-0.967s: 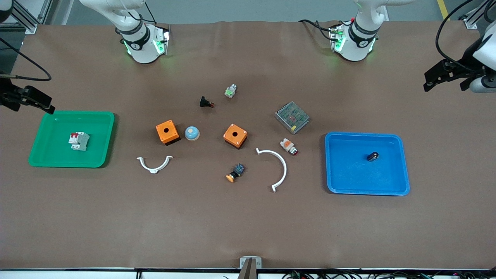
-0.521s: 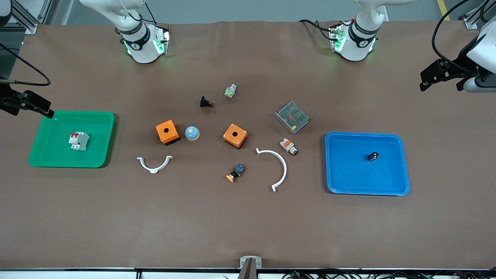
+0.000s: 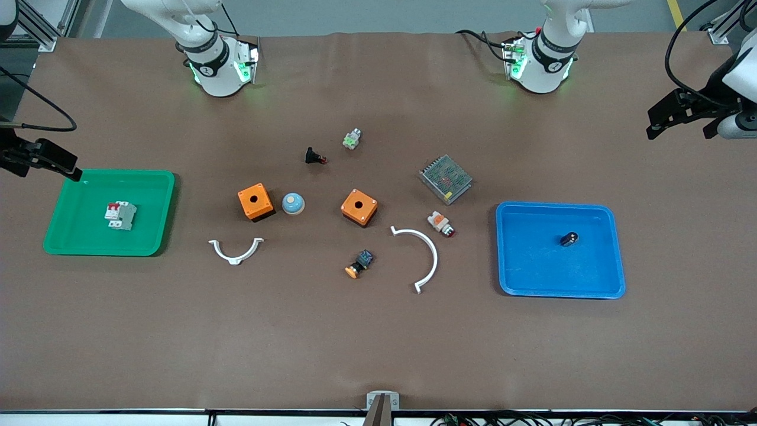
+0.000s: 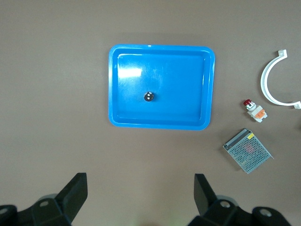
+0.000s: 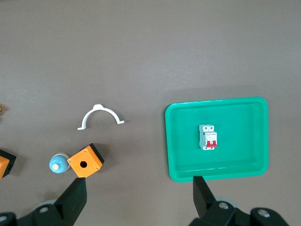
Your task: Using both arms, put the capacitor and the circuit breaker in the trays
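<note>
Capacitor is lying in the blue tray and the circuit breaker in the green tray — both placements looking done — while left gripper and right gripper are hanging open, empty, outside those trays.

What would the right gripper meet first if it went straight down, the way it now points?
Probably bare table. The right gripper, fingers open, hangs high beside the green tray, whose edge lies close to one finger; depth is unclear, so contact there is possible.
</note>
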Controlling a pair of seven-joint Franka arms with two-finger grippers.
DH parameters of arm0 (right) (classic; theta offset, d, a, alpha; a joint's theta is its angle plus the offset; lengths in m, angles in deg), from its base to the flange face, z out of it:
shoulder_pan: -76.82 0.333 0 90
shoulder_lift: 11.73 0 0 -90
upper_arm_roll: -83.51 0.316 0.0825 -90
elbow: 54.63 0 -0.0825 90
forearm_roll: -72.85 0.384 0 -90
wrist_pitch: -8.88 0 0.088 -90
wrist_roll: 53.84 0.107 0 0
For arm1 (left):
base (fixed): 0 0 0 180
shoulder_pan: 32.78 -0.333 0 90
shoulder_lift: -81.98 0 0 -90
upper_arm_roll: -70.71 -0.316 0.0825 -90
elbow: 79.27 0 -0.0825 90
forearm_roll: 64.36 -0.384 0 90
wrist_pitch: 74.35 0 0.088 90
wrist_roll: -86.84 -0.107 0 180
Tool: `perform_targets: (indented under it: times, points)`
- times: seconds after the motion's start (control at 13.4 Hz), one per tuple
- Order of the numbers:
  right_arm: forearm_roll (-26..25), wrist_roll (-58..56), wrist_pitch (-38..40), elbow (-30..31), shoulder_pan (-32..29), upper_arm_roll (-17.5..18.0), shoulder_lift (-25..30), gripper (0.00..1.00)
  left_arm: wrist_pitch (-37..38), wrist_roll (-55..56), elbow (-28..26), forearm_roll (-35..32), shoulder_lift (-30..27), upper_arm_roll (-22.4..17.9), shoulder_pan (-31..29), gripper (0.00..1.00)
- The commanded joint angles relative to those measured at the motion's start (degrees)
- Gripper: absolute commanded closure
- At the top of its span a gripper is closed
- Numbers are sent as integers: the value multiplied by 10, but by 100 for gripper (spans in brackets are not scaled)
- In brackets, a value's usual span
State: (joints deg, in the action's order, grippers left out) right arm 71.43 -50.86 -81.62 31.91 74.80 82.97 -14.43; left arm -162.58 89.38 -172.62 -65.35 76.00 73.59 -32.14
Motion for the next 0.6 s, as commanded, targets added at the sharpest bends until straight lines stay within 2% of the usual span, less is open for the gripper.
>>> perform_targets:
  times: [0.0,0.52]
  points:
    - [7,5,2,-10,3,-4,-5,0,0,-10,6,7,1,2,0,0]
    - [8,5,1,-5,3,-4,-5,0,14,-12,6,19,0,2,-2,0]
